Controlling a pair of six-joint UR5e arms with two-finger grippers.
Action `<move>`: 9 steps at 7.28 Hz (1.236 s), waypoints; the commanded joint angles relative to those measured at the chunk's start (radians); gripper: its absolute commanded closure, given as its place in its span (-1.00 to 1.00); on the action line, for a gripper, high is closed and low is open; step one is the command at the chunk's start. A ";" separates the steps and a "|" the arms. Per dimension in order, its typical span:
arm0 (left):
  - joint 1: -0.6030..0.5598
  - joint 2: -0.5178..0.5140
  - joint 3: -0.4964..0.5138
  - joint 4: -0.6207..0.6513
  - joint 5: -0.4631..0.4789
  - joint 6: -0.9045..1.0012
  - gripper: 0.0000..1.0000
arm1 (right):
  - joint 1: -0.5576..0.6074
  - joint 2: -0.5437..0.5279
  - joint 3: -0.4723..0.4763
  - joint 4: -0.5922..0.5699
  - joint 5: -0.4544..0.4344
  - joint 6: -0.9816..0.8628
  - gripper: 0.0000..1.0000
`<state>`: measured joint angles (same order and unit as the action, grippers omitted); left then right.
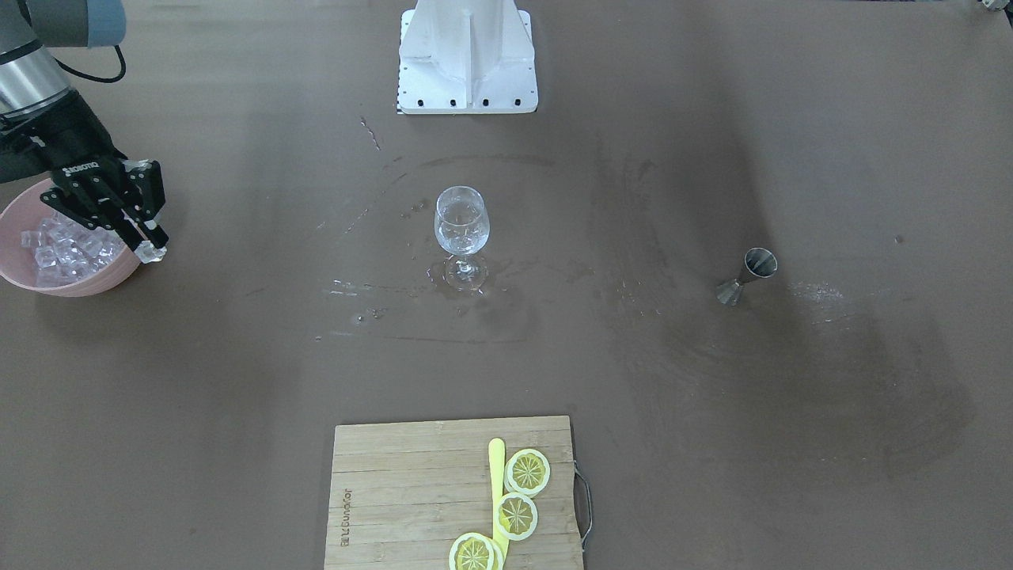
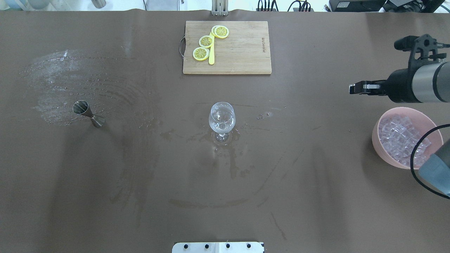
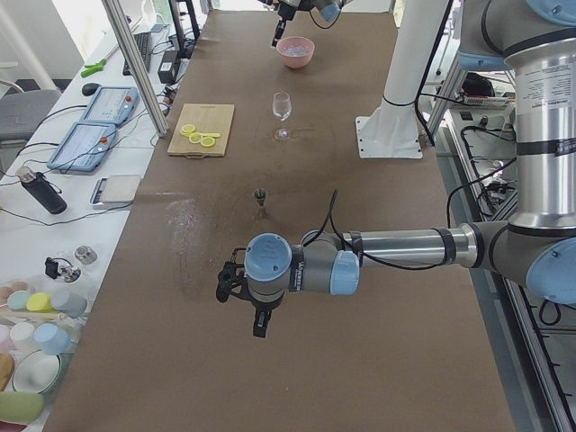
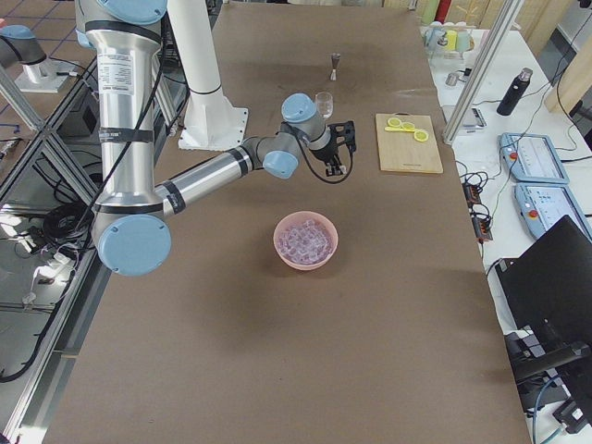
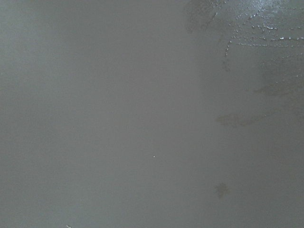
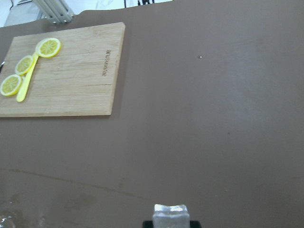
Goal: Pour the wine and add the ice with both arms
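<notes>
Near bowl [image 1: 79, 286], ice [image 6: 171, 213] in right tool [image 1: 149, 244]

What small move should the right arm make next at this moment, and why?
Probably carry the right gripper sideways toward the wine glass. It is shut on an ice cube and hangs beside the pink bowl, while the glass stands well apart at mid-table.

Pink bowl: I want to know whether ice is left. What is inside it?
A heap of clear ice cubes lies in the pink bowl. The bowl's floor is hidden under them, so how deep the heap goes cannot be seen.
</notes>
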<state>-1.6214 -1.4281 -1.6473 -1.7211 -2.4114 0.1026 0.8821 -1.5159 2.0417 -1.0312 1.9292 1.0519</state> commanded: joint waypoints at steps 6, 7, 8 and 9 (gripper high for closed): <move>0.000 -0.002 -0.002 0.000 -0.005 -0.006 -0.95 | -0.284 0.508 0.015 -0.652 -0.185 0.276 1.00; 0.000 -0.002 -0.002 0.000 -0.005 -0.006 -0.96 | -0.310 0.563 0.014 -0.724 -0.200 0.307 1.00; 0.003 -0.003 -0.002 0.000 -0.005 -0.006 -0.96 | -0.328 0.613 0.011 -0.778 -0.205 0.348 1.00; 0.003 -0.002 -0.002 0.000 -0.005 -0.006 -0.96 | -0.365 0.652 0.006 -0.808 -0.248 0.379 1.00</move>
<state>-1.6194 -1.4303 -1.6489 -1.7211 -2.4160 0.0967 0.5563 -0.9192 2.0526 -1.7867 1.7189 1.3874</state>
